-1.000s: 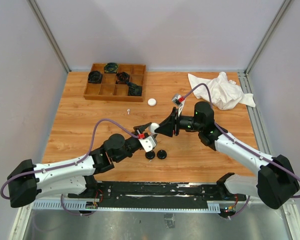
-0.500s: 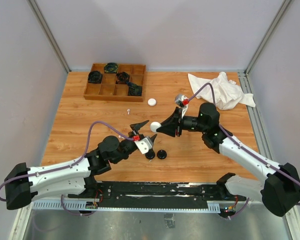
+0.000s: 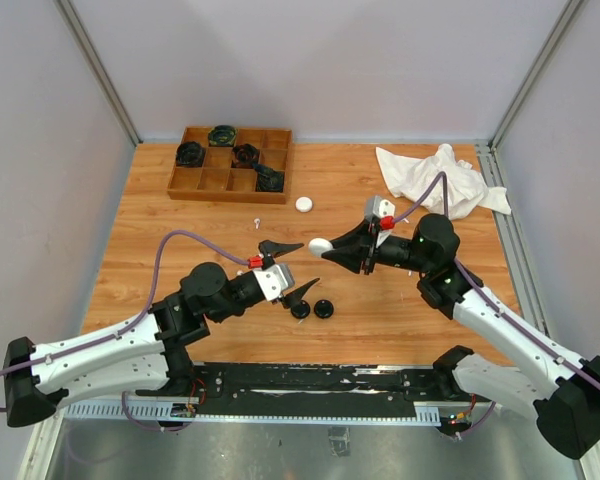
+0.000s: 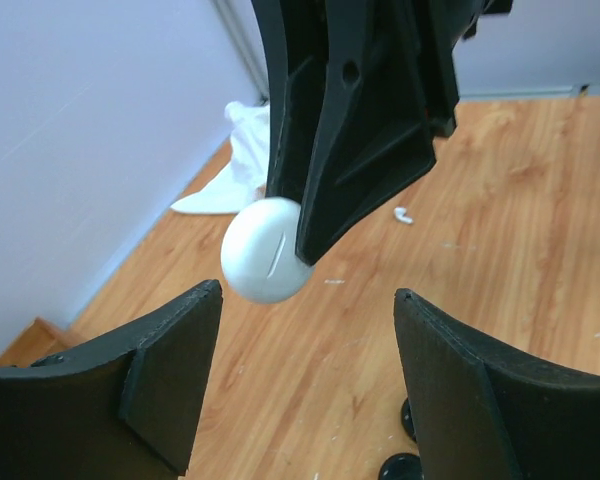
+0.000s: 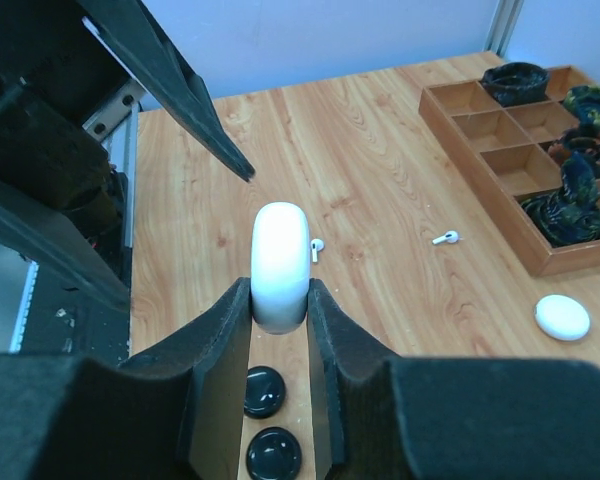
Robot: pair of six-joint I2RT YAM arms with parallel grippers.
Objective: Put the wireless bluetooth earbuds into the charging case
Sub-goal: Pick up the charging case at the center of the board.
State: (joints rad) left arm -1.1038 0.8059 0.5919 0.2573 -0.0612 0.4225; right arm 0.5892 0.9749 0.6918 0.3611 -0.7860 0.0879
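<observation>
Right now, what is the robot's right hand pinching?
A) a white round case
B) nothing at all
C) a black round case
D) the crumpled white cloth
A: in the right wrist view, the right gripper has a finger pressed on each side of the white charging case.

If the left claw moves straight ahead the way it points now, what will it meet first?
Probably the white case clamped in the right claw, ahead of the open left claw; depth is unclear.
</observation>
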